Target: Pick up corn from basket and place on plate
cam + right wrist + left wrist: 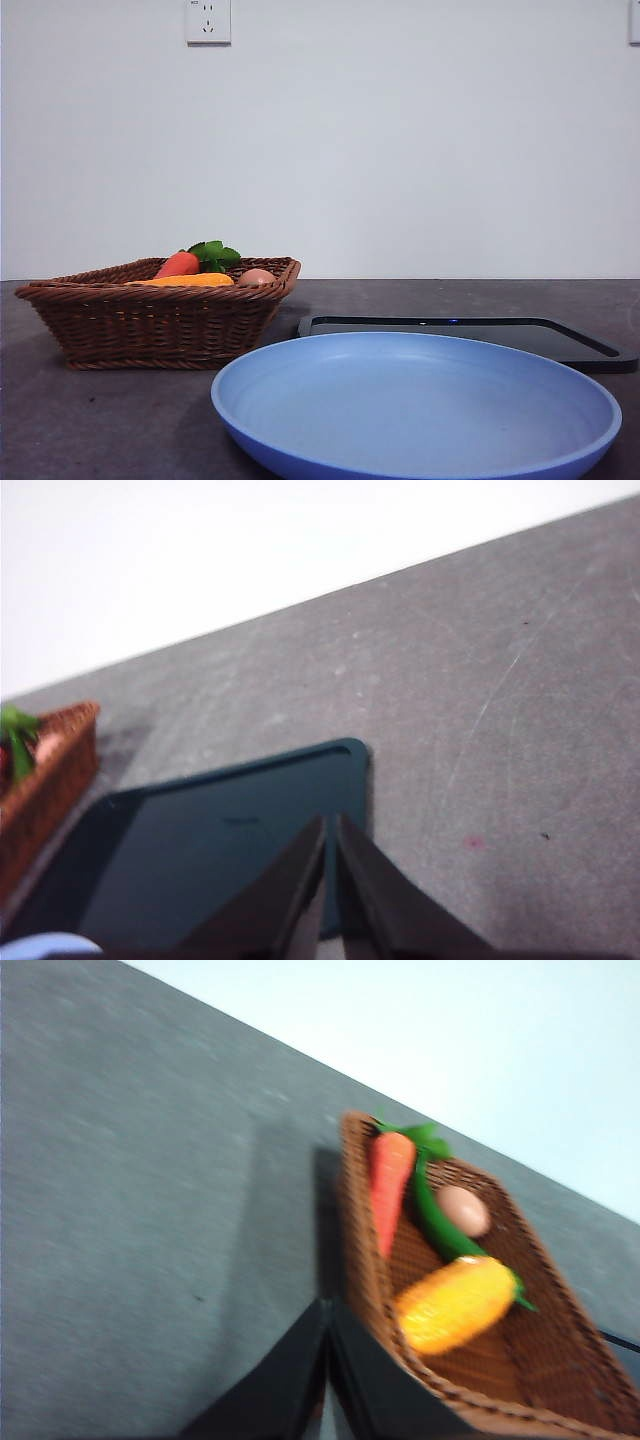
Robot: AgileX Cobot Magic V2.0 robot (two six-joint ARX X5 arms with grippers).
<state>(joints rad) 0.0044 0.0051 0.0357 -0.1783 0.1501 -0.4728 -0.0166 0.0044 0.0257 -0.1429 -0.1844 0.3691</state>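
Note:
The brown wicker basket (160, 320) stands at the left of the table, with the orange-yellow corn (190, 281) lying inside beside a red-orange carrot (178, 264) and a tan ball (256, 277). In the left wrist view the corn (455, 1303) lies in the basket (540, 1360) just beyond my left gripper (328, 1310), which is shut and is held short of the basket. The light-blue plate (415, 405) sits empty at the front. My right gripper (330, 825) is shut short of the black tray (220, 850). Neither gripper shows in the front view.
A flat black tray (470, 335) lies behind the plate, right of the basket. The carrot's green leaves (214, 255) stick up over the basket rim. Bare dark tabletop (480, 700) stretches beyond the tray toward the white wall.

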